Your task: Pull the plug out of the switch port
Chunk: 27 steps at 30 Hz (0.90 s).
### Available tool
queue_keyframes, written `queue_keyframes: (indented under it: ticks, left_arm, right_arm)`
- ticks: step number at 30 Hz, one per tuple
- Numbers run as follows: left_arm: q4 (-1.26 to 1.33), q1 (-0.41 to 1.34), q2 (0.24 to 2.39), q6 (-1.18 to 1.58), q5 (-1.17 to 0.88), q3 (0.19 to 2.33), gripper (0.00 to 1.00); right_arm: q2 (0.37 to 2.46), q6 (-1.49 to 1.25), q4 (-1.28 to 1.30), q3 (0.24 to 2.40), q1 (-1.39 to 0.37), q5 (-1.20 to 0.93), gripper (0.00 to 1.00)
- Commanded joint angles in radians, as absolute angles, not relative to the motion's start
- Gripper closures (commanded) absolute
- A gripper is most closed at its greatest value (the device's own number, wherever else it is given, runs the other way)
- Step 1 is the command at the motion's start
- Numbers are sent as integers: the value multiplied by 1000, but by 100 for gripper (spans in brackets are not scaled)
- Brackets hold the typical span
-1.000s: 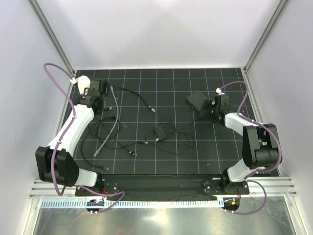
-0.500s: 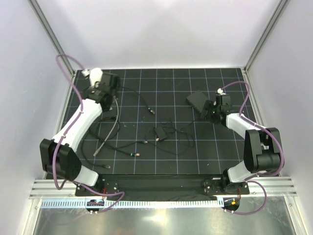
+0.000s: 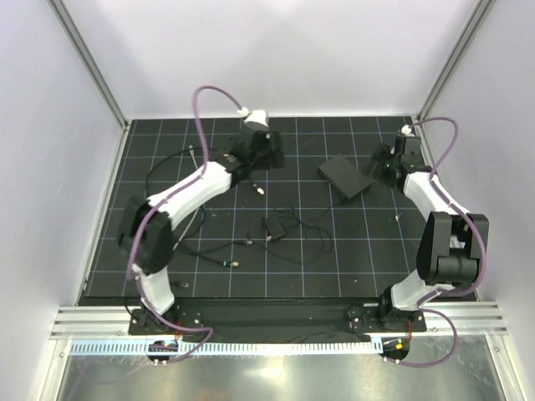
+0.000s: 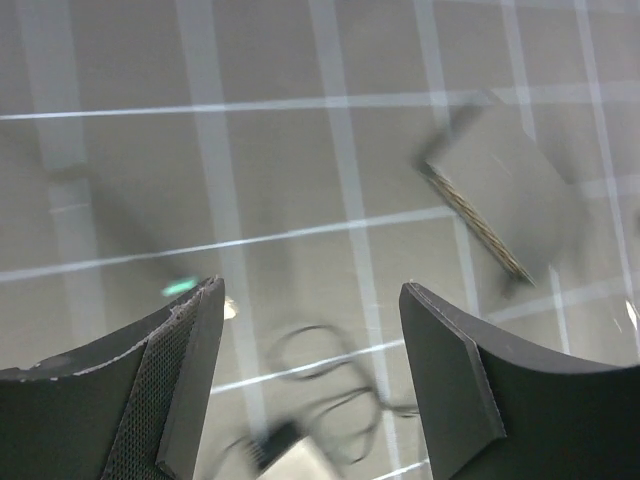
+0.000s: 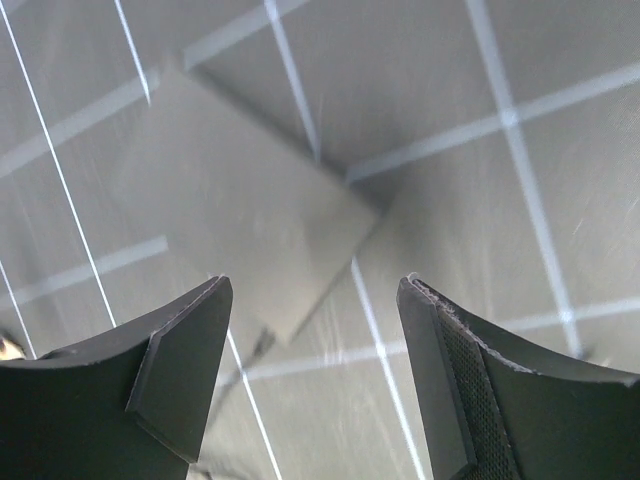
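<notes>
On my top view the switch box (image 3: 345, 176) lies flat on the black grid mat (image 3: 368, 259), right of centre and toward the back, turned at a slant to the grid lines. My left wrist camera catches it up and to the right (image 4: 500, 185), and along the long edge facing that camera I can see the port row (image 4: 472, 222) as a thin striped band. It is too blurred for me to tell one socket from another, or to pick out the plug.

My left gripper (image 3: 269, 154) hangs over the back middle of the mat, well apart from the box. Its fingers are spread wide (image 4: 312, 320) with the small block and thin wires on the mat in view between them.

My right gripper (image 3: 382, 163) sits just beside the box's right corner. Its fingers are also spread (image 5: 315, 300) and hold nothing. From that wrist the box (image 5: 250, 215) lies left of centre beyond the fingertips, and a thin dark lead (image 5: 255, 350) runs off its lower edge.

The small black block (image 3: 274, 225) with its thin wires lies mid-mat, apart from both grippers
</notes>
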State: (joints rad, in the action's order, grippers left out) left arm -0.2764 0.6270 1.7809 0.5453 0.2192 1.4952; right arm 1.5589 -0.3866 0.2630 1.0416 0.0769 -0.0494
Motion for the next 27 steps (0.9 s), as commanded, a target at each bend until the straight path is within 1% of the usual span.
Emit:
queue_keyframes:
  ticks: [1, 3, 6, 7, 8, 11, 12, 14, 19, 22, 27]
  left_arm:
    - [-120, 676, 1891, 496, -3, 1591, 26]
    - [-115, 701, 1951, 473, -124, 1655, 26]
    - [-139, 721, 2063, 469, -172, 1725, 27]
    - [-149, 719, 2109, 479, -167, 1741, 33]
    - [-153, 719, 2130, 497, -166, 1753, 37]
    - [-187, 721, 2223, 520, -167, 1842, 46]
    - [-210, 721, 2250, 525, -169, 1868, 49]
    - [-222, 721, 2313, 535, -181, 1939, 59]
    - [-224, 721, 2419, 587, -195, 2029, 74]
    - [-216, 721, 2468, 615, -207, 2068, 78]
    - [-210, 721, 2506, 637, -192, 2097, 78]
  right_arm:
    - [1614, -376, 268, 1144, 123, -90, 24]
    - [1632, -364, 236, 1144, 136, -109, 24]
    - [1672, -385, 123, 1097, 150, -175, 23]
    - [1683, -397, 83, 1063, 152, -195, 23]
    - [1715, -431, 10, 1049, 152, -219, 23]
    - [1761, -463, -78, 1029, 152, -221, 23]
    - [1766, -471, -89, 1025, 152, -213, 23]
    - [1772, -468, -98, 1022, 150, -193, 23]
    - [1789, -454, -74, 1035, 152, -141, 23]
    - [1802, -453, -72, 1040, 152, -146, 23]
    - [1839, -468, -74, 1062, 152, -144, 23]
